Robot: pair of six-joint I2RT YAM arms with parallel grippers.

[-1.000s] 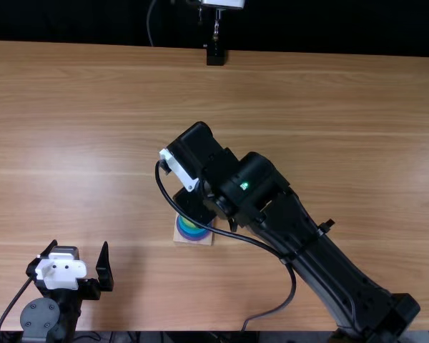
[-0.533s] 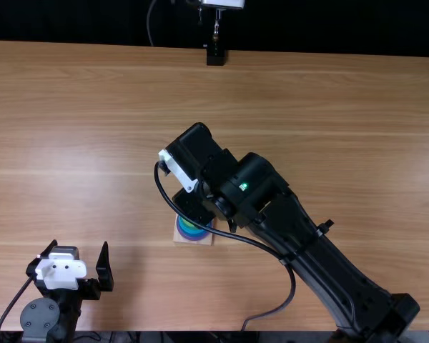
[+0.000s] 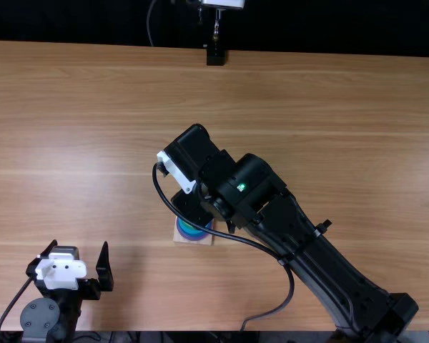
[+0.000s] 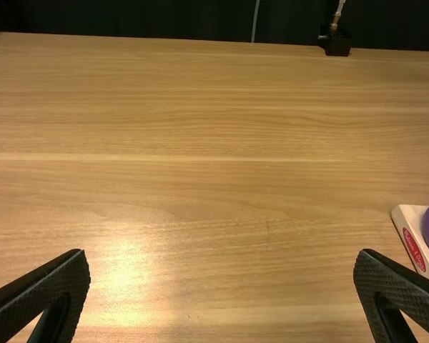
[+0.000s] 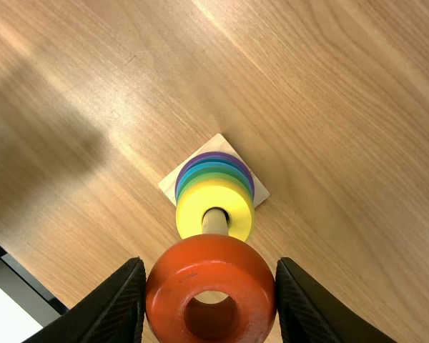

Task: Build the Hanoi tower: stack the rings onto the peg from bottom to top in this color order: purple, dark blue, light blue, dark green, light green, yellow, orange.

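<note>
Starting left of the tower [image 5: 214, 174], we are seeing the left gripper [image 3: 79, 248] sitting well apart from it, by the near edge of the table [image 3: 79, 143]. Its two fingers are standing wide apart, and nothing is resting between them. Between this gripper and the tower, a broad stretch of wood is giving us room for moving sideways; beyond the tower, a deeper stretch is running to the far edge.

The tower itself is standing nearer the close edge than the far one. Its square wooden base [image 5: 173, 182] is showing corners outside the rings. On it we are making out the purple ring [image 5: 214, 154] lowest, blue and green rings above, and the yellow ring [image 5: 190, 213] uppermost, around the peg [image 5: 214, 222].

Over the tower, the right gripper [image 3: 193, 204] is clamping the orange ring [image 5: 211, 251] between its fingers, one on each side. Pale wood is showing in that ring's hole, but we are not able to tell whether the peg is entering it.

Far beyond the tower, a black stand [image 3: 215, 56] is sitting at the far edge. Right of the tower, the right arm [image 3: 329, 264] is slanting from the near edge, with open wood lying past it.
</note>
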